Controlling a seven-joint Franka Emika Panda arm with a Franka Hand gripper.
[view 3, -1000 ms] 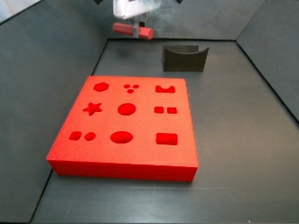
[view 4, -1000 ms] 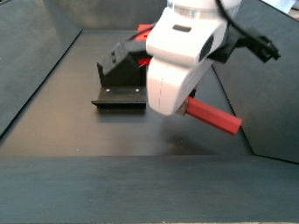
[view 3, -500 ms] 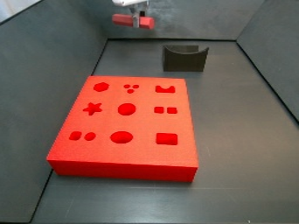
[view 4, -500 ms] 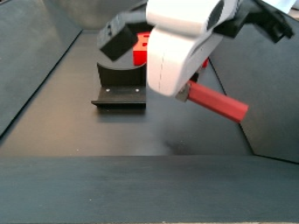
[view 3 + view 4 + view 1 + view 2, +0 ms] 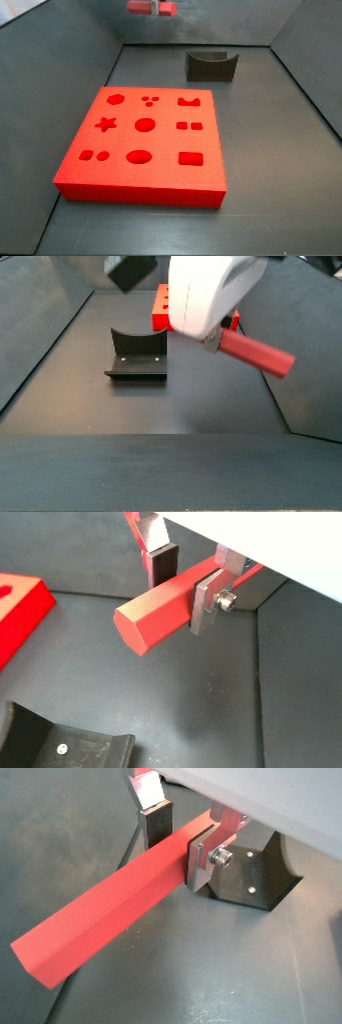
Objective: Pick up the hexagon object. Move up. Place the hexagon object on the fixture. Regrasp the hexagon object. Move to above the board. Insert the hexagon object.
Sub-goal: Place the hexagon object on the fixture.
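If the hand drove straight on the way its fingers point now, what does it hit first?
Probably bare floor. The hand is shut on the hexagon object and points down; the fixture sits just beside that line, so depth is uncertain.

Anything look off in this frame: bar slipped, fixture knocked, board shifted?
Nothing stands out. The gripper is raised off the floor, shut on the long slim red hexagon bar, held level. The dark notched fixture sits upright on the floor, and the big red board with cut-outs lies flat.
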